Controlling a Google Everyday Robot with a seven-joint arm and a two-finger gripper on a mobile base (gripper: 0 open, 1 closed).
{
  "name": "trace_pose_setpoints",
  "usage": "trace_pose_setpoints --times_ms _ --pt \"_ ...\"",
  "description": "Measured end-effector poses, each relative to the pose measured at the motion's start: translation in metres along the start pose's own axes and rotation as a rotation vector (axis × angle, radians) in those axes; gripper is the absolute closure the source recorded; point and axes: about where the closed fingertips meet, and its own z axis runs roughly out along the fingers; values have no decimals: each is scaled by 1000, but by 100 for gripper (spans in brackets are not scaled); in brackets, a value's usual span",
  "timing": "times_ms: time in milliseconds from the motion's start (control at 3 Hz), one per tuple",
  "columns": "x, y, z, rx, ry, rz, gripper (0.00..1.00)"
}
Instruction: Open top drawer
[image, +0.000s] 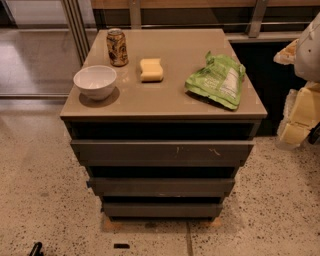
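Your gripper is in view at the right edge, and it is open. A white piece of the arm (309, 50) shows too, at the upper right edge. The top drawer (150, 150) sits down and left of that arm piece, right under the tan countertop (175, 97). Its scratched dark front faces you and looks closed. Two narrower drawer fronts (161, 186) stack beneath it. On the countertop you have a white bowl (95, 81) at the front left and a drink can (117, 47) behind it. There's a yellow sponge (151, 69) mid-top and a green snack bag (217, 80) nearest the arm.
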Motion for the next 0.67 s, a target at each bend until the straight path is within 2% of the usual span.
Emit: trace_pose_setpoints --times_ms 333,667 --pt "0 0 1 2 -7 6 0" --pt "-3 1 18 34 -105 88 0"
